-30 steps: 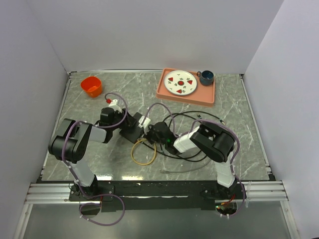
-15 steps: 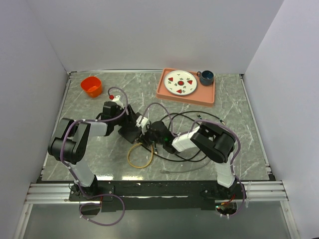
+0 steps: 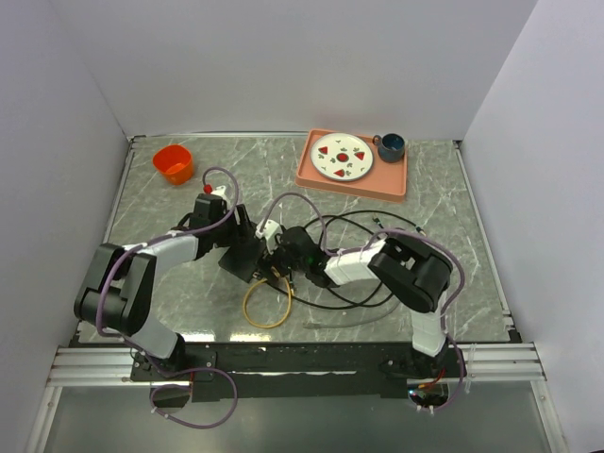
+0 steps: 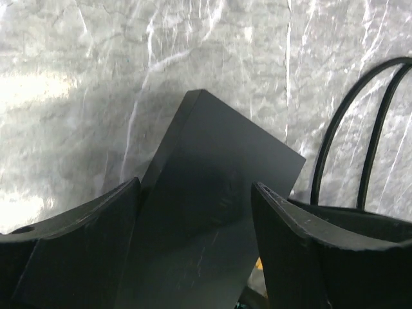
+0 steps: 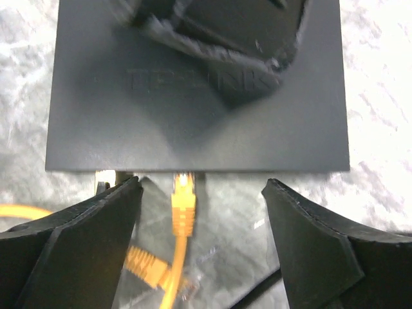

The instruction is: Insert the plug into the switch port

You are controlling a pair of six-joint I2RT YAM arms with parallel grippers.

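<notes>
Right claw (image 5: 201, 190) gaped wide, holding nothing; yellow plug (image 5: 184, 203) lay between its fingers, tip at the switch port (image 5: 185, 172) of the black box (image 5: 90, 109); left claw (image 4: 195, 190) stood open astride that box.

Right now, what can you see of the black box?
The black box is flat, rectangular and matte, with faint raised lettering on top. It lies flat on the marble table, mid-table, skewed. A yellow plug meets its narrow side, apparently seated. The left gripper straddles it, open; contact unclear.

Flat black box (image 4: 212, 193) lies between spread fingers (image 4: 84, 244).
</notes>
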